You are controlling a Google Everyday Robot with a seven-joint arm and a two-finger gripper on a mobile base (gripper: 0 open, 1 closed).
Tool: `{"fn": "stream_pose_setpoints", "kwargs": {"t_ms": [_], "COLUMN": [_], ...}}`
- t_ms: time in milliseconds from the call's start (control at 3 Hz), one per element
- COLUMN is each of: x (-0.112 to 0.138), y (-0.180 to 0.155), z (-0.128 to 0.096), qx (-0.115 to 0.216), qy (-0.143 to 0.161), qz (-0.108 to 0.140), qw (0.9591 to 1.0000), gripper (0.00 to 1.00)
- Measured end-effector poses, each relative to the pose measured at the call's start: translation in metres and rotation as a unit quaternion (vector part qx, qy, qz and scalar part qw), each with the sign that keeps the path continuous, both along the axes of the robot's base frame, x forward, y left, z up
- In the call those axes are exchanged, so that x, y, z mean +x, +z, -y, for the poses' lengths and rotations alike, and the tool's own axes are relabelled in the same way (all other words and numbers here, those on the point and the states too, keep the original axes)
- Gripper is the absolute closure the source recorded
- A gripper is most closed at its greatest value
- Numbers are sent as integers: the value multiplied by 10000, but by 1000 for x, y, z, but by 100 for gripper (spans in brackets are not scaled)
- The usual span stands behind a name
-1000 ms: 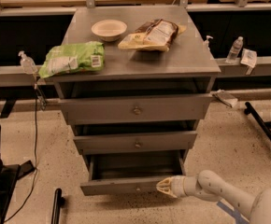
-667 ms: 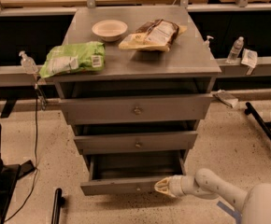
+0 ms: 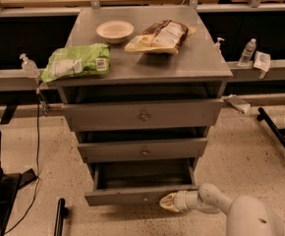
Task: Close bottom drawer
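The bottom drawer (image 3: 128,195) of the grey metal cabinet (image 3: 147,65) is pulled out, and its empty grey box shows behind a slim front with a small centre knob (image 3: 145,199). My gripper (image 3: 168,202) is low at the right part of that drawer front, its cream tip touching or almost touching the front just right of the knob. The white arm (image 3: 231,210) comes in from the lower right. The two drawers above, mid-sized (image 3: 143,150) and tallest (image 3: 143,115), stand slightly out.
On the cabinet top lie a green bag (image 3: 76,61), a white bowl (image 3: 115,31) and a brown snack bag (image 3: 161,36). Black stand and cables (image 3: 0,181) are at left on the speckled floor, a black bar (image 3: 280,136) at right. Bottles (image 3: 248,50) stand on the side ledges.
The gripper has shifted slightly left along the bottom drawer front. The drawer itself looks about as far out as before.
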State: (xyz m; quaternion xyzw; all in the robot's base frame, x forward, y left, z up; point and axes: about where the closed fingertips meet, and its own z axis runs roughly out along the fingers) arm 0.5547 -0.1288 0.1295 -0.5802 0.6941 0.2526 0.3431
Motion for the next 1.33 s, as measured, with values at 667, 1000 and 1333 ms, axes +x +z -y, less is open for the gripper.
{"fn": "stream_pose_setpoints", "kwargs": {"t_ms": [667,1000,1333], "x": [24,24,44], "y": [-28,-28,-22], "z": [-6,-6,-8], "qx": [-130,-130,-106], "qy": [-501,-501,-658], "qz": [-187,-187,-91], "qw": [9985,9985,9977], "gripper": [100,100,100]}}
